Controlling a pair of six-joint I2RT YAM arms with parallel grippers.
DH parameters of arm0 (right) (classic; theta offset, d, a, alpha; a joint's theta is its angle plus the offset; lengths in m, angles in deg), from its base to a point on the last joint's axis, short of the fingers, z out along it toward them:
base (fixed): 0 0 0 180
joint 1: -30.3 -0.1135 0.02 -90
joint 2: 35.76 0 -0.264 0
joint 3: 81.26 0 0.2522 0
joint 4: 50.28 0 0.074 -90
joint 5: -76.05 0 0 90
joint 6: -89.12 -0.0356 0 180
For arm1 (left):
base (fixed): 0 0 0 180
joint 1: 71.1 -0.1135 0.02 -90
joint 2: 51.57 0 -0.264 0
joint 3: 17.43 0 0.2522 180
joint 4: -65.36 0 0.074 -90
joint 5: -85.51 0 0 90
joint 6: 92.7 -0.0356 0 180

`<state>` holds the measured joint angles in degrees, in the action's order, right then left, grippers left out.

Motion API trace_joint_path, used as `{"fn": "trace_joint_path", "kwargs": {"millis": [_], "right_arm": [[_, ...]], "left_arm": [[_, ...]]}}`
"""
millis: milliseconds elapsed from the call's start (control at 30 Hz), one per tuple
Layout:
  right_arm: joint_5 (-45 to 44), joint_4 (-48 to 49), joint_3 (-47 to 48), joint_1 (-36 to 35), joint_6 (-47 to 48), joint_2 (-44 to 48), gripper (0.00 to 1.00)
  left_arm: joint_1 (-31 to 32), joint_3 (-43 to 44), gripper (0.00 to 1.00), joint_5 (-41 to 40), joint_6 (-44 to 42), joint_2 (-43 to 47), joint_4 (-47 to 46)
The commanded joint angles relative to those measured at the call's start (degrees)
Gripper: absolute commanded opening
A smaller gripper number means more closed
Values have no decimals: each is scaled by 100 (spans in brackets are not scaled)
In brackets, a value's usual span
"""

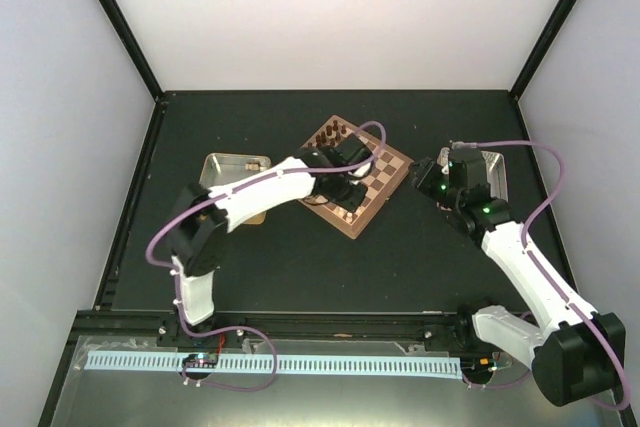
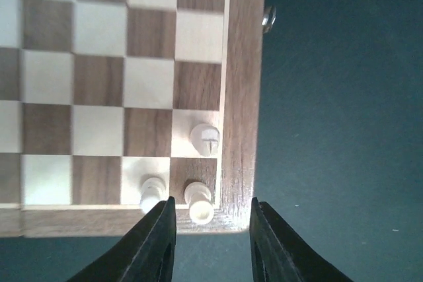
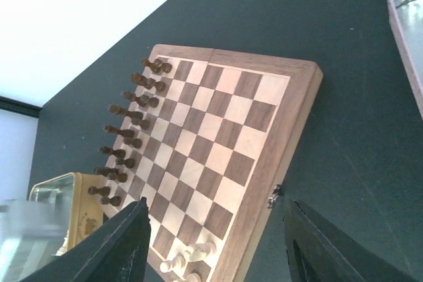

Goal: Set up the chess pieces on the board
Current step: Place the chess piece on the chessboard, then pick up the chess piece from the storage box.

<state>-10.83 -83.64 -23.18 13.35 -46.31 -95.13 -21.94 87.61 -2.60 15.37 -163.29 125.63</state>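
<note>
The desk (image 1: pixel 330 267) is a flat, dark, matte sheet, closed in by plain white walls (image 1: pixel 350 17) with black frame posts (image 1: pixel 115 17) running up at the corners. The board (image 1: pixel 385 172) lies turned at an angle, a little behind the middle of the desk. Its dark pieces (image 1: pixel 332 133) stand in two rows along the far edge. Three pale pieces (image 2: pixel 205 140) are bunched in one near corner: two on the last row just inside the rim, one on the square behind them.

The left arm reaches over the board. The left end effector (image 2: pixel 211 242) hangs at that corner with its fingers apart and nothing between them, the corner piece just ahead of the gap. The right end effector (image 3: pixel 217 229) hovers off the board's right side, fingers spread wide and holding nothing.

A tan tray (image 1: pixel 215 162) sits close to the board's left. A silver tray (image 1: pixel 492 162) sits to the right, beside the right arm. A small metal latch (image 3: pixel 274 195) sticks out from the board's right rim. Bare desk runs between the board and the arm bases, and there is a band of it behind the board up to the back wall.
</note>
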Motion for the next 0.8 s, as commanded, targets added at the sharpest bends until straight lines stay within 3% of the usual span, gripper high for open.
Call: {"fn": "trace_joint_path", "kwargs": {"millis": [0,167,400,600,767], "right_arm": [[349,322,-47,34,103,21,57],[746,522,50,32,287,-338,56],[1152,811,178,13,306,-937,53],[1068,840,378,-38,290,-1434,47],[706,708,633,-61,333,-1783,41]], "left_arm": [[-210,-501,32,-157,195,974,-658],[-795,-1371,39,-558,473,1780,-909],[-2233,-2508,41,-637,834,2379,-814],[-3235,-2820,28,-470,844,2247,-957],[-3558,-2443,23,-167,702,1627,-1013]]}}
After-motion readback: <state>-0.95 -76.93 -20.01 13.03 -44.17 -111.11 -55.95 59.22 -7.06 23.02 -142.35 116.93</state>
